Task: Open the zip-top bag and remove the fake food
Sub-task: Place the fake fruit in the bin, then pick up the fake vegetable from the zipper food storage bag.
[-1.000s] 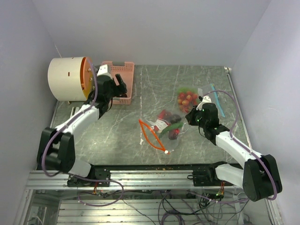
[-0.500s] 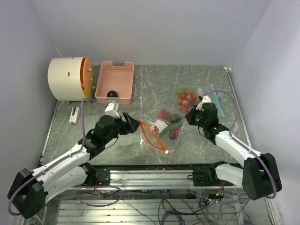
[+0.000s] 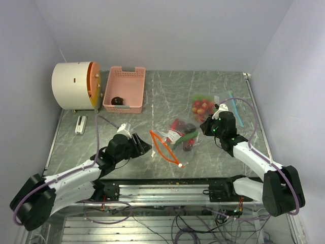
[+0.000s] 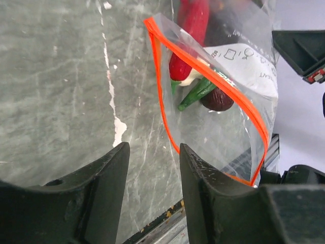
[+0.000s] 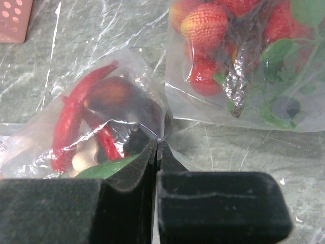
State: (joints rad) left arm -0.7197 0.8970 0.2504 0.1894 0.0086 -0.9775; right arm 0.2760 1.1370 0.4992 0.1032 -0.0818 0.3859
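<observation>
Since a second ago your left arm has swung away from the pink basket [image 3: 133, 76] and down to the mouth of the zip-top bag [image 3: 177, 138]. A dark piece [image 3: 117, 100] now lies in that basket.

So the bag is open, its orange zip spread wide on the tabletop [image 3: 228, 86], and one piece looks to be out. The rest of the fake food is inside: a red chili [image 4: 190, 30], a green pod [image 4: 198, 91] and a dark purple piece [image 4: 217, 99]. A second bag [image 3: 203, 107] of strawberries lies beyond, and I cannot tell whether it is open.

The left gripper [image 3: 143, 146] is parted and empty, just short of the zip. The right gripper [image 3: 205, 128] is closed.

Only the right wrist view shows that the right gripper is pinching the bag's film at the far end. Only the overhead view shows the whole basket.
</observation>
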